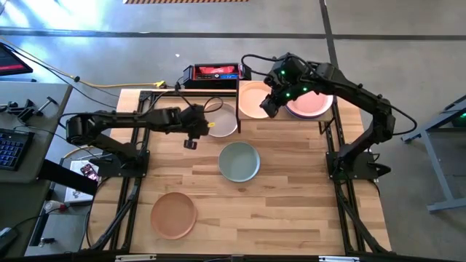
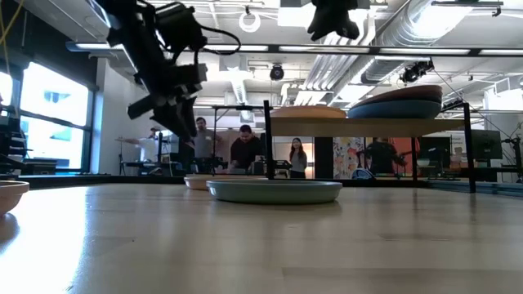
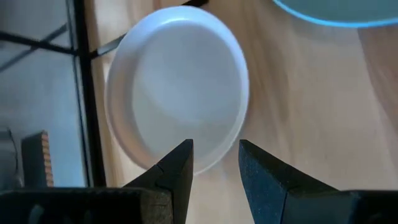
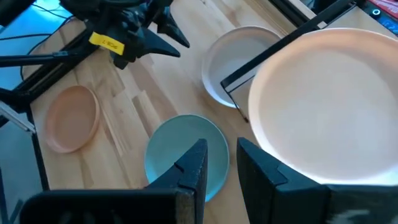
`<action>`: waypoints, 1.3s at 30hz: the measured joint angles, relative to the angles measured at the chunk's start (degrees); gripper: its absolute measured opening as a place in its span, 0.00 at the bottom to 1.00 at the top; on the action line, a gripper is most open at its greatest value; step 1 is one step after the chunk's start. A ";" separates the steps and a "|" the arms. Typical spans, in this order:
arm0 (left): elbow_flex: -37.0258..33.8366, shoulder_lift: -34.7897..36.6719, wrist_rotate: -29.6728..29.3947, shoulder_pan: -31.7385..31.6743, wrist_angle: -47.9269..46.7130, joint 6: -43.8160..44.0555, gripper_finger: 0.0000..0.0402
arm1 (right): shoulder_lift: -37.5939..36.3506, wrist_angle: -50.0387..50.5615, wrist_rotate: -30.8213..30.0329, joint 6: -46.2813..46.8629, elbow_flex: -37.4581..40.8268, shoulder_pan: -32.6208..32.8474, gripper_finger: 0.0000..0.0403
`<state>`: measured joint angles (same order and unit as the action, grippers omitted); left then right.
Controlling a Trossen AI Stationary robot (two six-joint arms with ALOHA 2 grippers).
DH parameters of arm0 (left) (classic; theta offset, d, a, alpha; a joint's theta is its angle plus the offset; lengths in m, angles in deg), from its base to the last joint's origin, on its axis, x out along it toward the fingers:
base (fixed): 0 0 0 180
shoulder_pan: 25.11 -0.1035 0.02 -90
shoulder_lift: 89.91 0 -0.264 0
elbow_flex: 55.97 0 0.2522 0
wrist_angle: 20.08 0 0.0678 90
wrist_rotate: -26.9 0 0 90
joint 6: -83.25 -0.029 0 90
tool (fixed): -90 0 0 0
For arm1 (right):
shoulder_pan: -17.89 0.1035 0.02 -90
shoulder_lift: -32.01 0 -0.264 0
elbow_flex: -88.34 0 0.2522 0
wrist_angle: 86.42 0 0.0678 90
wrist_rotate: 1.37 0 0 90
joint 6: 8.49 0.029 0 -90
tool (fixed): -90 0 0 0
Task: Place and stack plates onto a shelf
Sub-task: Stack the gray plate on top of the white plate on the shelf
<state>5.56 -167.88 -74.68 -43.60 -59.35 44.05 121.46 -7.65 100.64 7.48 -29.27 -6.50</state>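
Observation:
My left gripper (image 1: 191, 140) (image 3: 216, 155) is open and hangs above the table over the near rim of the beige plate (image 1: 223, 120) (image 3: 177, 87), which lies flat on the tabletop beside the shelf (image 1: 320, 120). My right gripper (image 1: 268, 108) (image 4: 217, 158) is open and empty, high over the shelf's left half, where a peach plate (image 1: 253, 98) (image 4: 329, 112) lies. A stack topped by a pink plate (image 1: 312, 107) sits on the shelf's right half (image 2: 400, 104). A sage green plate (image 1: 239, 161) (image 2: 274, 190) and a tan plate (image 1: 173, 215) rest on the table.
A black and red box (image 1: 212, 73) sits behind the table's far edge. The shelf's black legs (image 2: 267, 143) stand next to the beige plate. People stand in the room beyond the table (image 2: 245, 151). Bare wood lies along the table's right and near sides (image 1: 306, 211).

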 joint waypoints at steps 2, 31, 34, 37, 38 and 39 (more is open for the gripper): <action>-1.21 -0.02 1.81 -0.48 2.06 -1.93 0.29 | 0.00 -0.02 -0.01 0.00 0.00 -0.42 0.17; -2.67 -18.44 -1.09 -2.35 12.32 -4.94 0.29 | 0.00 -0.09 -0.04 1.99 0.09 -1.87 0.17; -2.69 -18.67 -1.11 -2.35 12.30 -4.59 0.28 | 0.00 -0.09 -0.04 1.99 0.09 -1.85 0.17; -2.75 -18.23 -0.83 -2.37 12.20 -4.57 0.25 | 0.00 -0.09 -0.03 1.99 0.09 -1.82 0.17; -2.77 -18.18 -0.66 -2.37 12.14 -4.58 0.23 | 0.00 -0.09 -0.04 1.99 0.09 -1.84 0.17; -2.80 -18.18 -0.37 -2.39 12.01 -4.57 0.20 | 0.00 -0.10 -0.04 1.99 0.09 -1.82 0.17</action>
<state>2.76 -186.07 -75.04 -46.00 -47.34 39.48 121.46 -7.75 100.60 9.47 -29.18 -8.32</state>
